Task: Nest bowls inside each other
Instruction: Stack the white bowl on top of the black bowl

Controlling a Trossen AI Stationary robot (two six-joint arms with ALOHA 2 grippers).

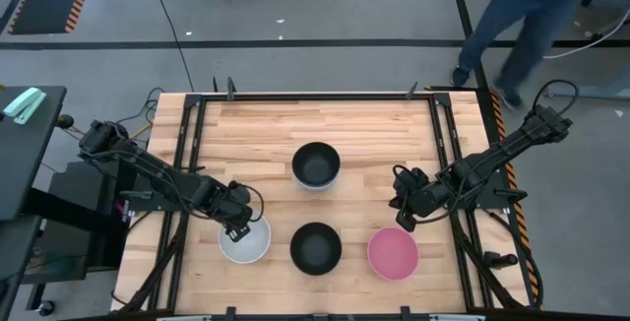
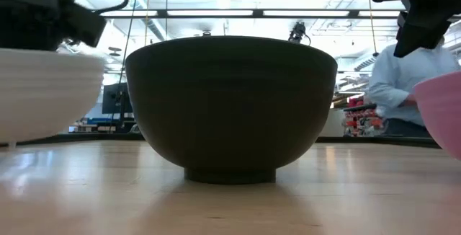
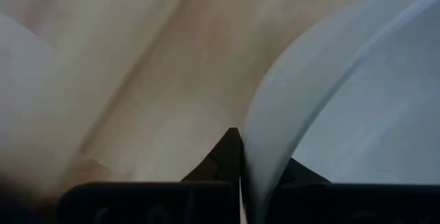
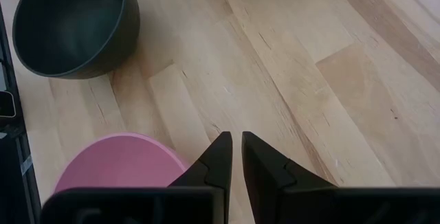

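A white bowl (image 1: 244, 242) sits near the table's near-left corner, with a black bowl (image 1: 316, 248) and a pink bowl (image 1: 393, 254) in a row to its right. A second black bowl (image 1: 316, 163) stands farther back, with a pale rim showing under its near side. The low view shows the near black bowl (image 2: 230, 105) upright on its foot between the white bowl (image 2: 43, 94) and the pink bowl (image 2: 443, 112). My left gripper (image 1: 236, 224) is shut on the white bowl's far rim. My right gripper (image 1: 404, 219) hovers slightly open just beyond the pink bowl (image 4: 117, 169), touching nothing. My left gripper holds the white bowl by its rim (image 3: 258, 176) on the far side. One finger (image 3: 223, 155) is outside the wall and the other finger (image 3: 295, 172) is inside. The fingers come from above, slanting in from the table's left. Whether the bowl's base is on the table, I cannot tell.
Bare wooden tabletop (image 1: 374, 129) lies around the far black bowl and between the arms. Black rails (image 1: 315, 96) frame the table. A person (image 1: 532, 16) walks past the far right corner, and a person (image 2: 396, 91) shows in the low view behind the table.
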